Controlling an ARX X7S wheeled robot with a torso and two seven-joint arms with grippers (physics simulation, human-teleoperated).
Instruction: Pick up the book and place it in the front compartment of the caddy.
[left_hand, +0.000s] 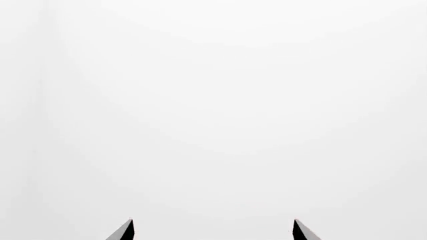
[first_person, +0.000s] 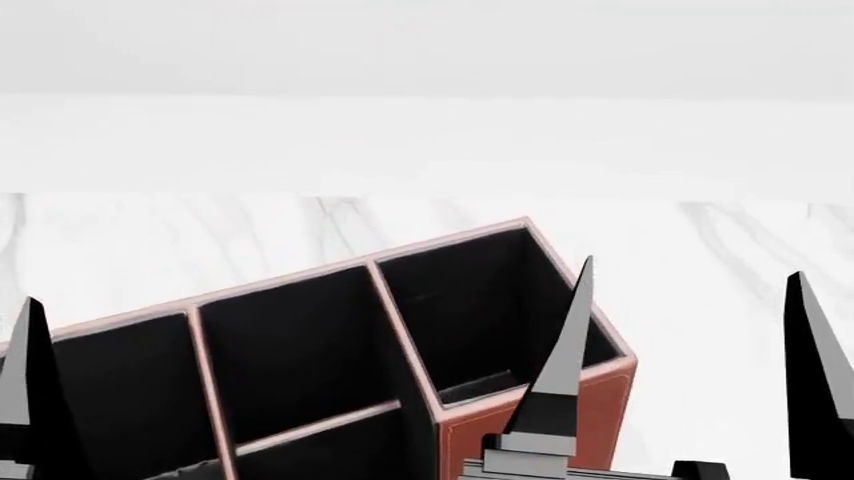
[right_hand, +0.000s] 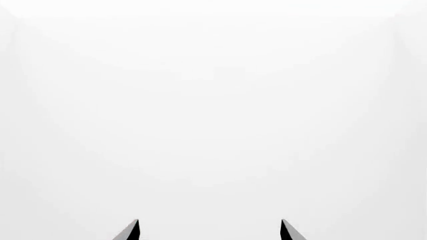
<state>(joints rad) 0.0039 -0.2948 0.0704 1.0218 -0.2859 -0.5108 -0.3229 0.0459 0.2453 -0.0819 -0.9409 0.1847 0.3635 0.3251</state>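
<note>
Reddish-brown caddy (first_person: 534, 425) sits just behind the right gripper (first_person: 694, 300), its fingers spread apart.

The reddish-brown leather caddy (first_person: 534, 425) stands upright on the counter (first_person: 721, 260), angled to the view, its pink-rimmed, black-lined cells open upward; a low divider (first_person: 314, 428) splits the middle.

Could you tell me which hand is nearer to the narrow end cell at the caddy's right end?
Right. The right hand has one finger overlapping that end cell of the caddy. Of the left hand, only a fingertip shows, at the caddy's opposite end.
</note>
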